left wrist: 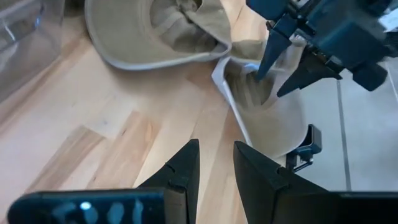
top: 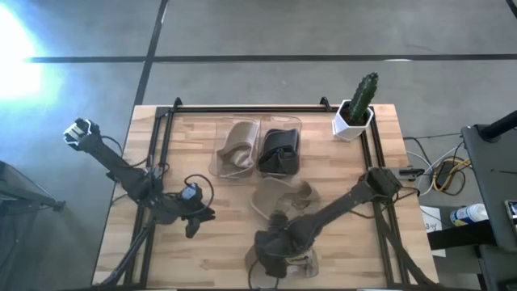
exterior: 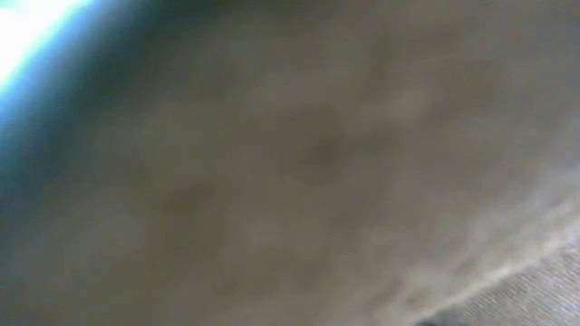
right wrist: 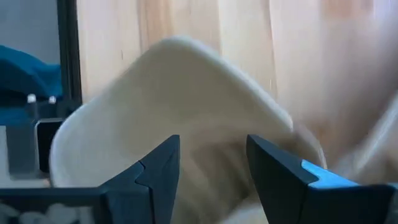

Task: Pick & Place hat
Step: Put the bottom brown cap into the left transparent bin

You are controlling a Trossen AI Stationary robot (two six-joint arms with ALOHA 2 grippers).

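Note:
A pale cream hat point(top: 296, 261) lies at the table's near edge, and in the low view something pale and blurred point(exterior: 290, 163) fills the picture. My right gripper point(top: 279, 244) hangs over the hat, open, pointing down. The left wrist view shows its fingertips point(left wrist: 268, 86) at the cream hat's hollow point(left wrist: 273, 124), and its own view shows the hat point(right wrist: 180, 81) beyond the gripper point(right wrist: 212, 146). A tan brimmed hat point(top: 283, 196) lies flat mid-table. My left gripper point(top: 192, 220) waits left of them, its fingers point(left wrist: 216, 152) a narrow gap apart. My right gripper comes at the cream hat from above, pointing down, open. Its two fingers point(left wrist: 264, 62) stand at the hat's pale rim and hollow point(left wrist: 239, 93). I cannot tell whether they touch the cloth. The hat lies on the table.
Two clear bins stand side by side at the far middle: one holds a tan hat point(top: 236, 149), the other a black hat point(top: 279, 152). A potted cactus point(top: 359, 105) stands at the far right corner. Bare wood point(top: 218, 259) lies near-left, and dark frame rails point(top: 157, 153) run along the edges.

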